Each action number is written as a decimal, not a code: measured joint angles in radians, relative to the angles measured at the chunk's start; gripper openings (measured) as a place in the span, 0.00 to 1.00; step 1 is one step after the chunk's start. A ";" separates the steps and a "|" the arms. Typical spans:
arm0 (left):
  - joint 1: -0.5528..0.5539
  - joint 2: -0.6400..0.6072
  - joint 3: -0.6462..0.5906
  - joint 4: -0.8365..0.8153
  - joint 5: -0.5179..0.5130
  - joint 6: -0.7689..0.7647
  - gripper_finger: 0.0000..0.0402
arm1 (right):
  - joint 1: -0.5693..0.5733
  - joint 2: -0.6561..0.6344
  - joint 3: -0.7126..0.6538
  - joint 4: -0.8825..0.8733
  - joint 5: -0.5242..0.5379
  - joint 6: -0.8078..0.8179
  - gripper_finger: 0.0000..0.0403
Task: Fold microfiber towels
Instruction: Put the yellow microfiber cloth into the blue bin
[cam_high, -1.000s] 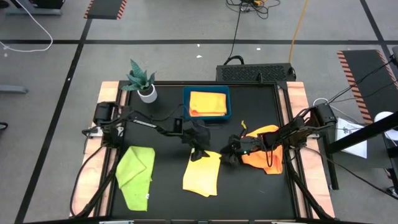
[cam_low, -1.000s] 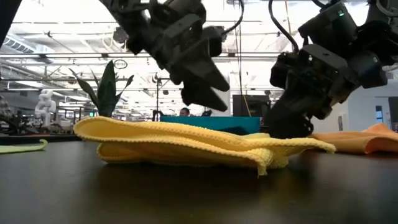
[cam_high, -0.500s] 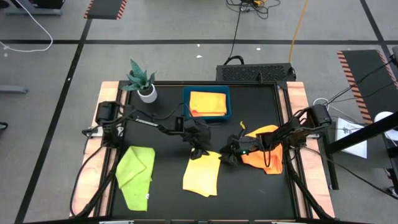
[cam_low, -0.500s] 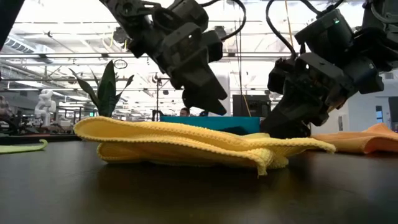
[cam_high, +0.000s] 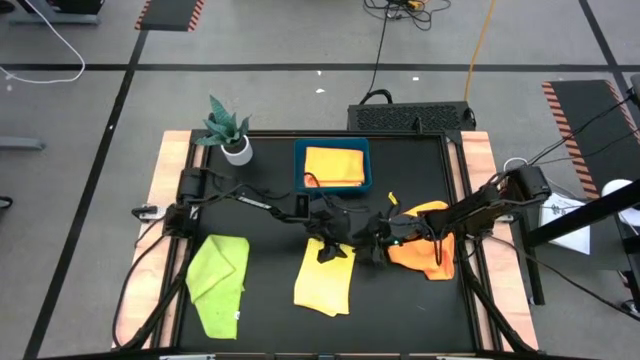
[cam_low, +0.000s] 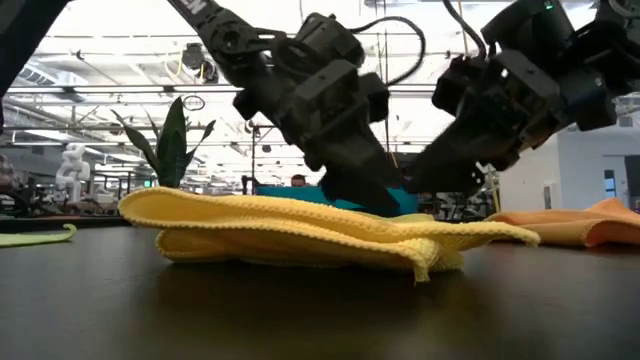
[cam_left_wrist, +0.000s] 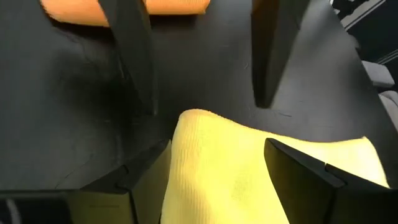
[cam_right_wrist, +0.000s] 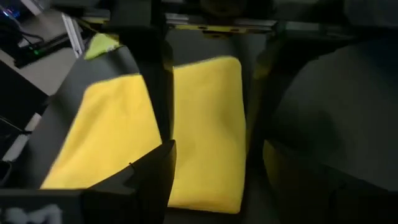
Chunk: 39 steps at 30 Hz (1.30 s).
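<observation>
Hovering over the folded yellow towel (cam_high: 323, 283), left gripper (cam_high: 335, 247) and right gripper (cam_high: 374, 247) both gape, grasping nothing.
Soft, light and floppy, it likely sags unless pinched at its far edge corners.

yellow towel (cam_high: 323, 282) — lime towel (cam_high: 217, 268) — blue tray (cam_high: 334, 185)

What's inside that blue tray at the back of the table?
The rigid blue rectangular tray holds a folded orange microfiber towel, which covers most of its floor. Anything beneath that towel is hidden.
</observation>
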 joint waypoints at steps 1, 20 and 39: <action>0.000 0.015 0.016 -0.017 0.001 0.002 0.65 | 0.004 -0.017 -0.002 -0.025 0.000 0.001 0.58; 0.021 0.068 0.072 -0.189 -0.038 0.104 0.17 | 0.100 -0.060 -0.068 -0.013 0.108 0.055 0.58; -0.062 -0.129 0.071 -0.270 -0.318 0.178 0.01 | 0.070 -0.059 -0.070 0.022 0.158 -0.003 0.64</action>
